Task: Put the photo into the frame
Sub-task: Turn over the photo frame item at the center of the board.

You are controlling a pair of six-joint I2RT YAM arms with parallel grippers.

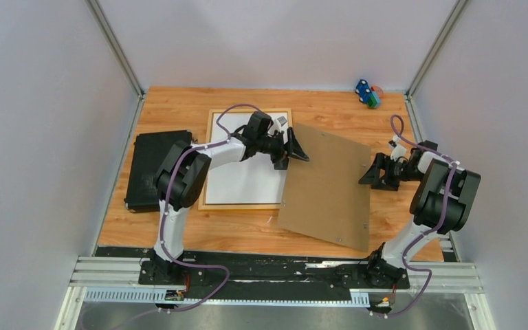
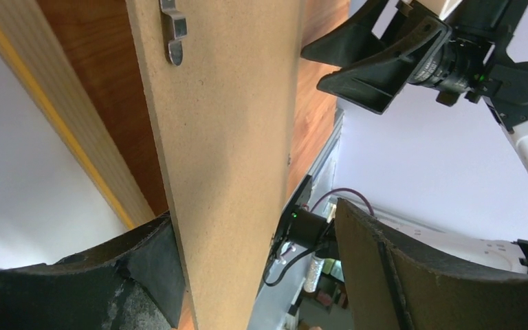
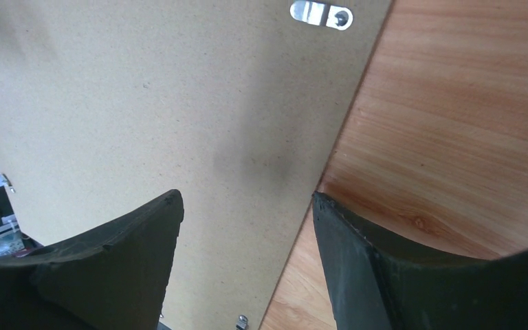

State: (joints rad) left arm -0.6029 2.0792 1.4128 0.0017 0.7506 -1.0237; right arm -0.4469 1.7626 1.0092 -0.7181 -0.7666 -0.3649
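The frame (image 1: 240, 205) lies flat at upper centre-left; the photo (image 1: 240, 180), seemingly face down, already fills it; left gripper (image 1: 294, 152) and right gripper (image 1: 371, 172), both spread, straddle the brown backing board (image 1: 326, 189) at centre, grasping nothing; closing the back remains.

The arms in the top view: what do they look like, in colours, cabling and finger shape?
The left arm and the right arm both have white links between bulky black joint housings. A thin purple cable loops along each arm. The left gripper and the right gripper carry broad, black, wedge-shaped fingers with matt, slightly scuffed surfaces.
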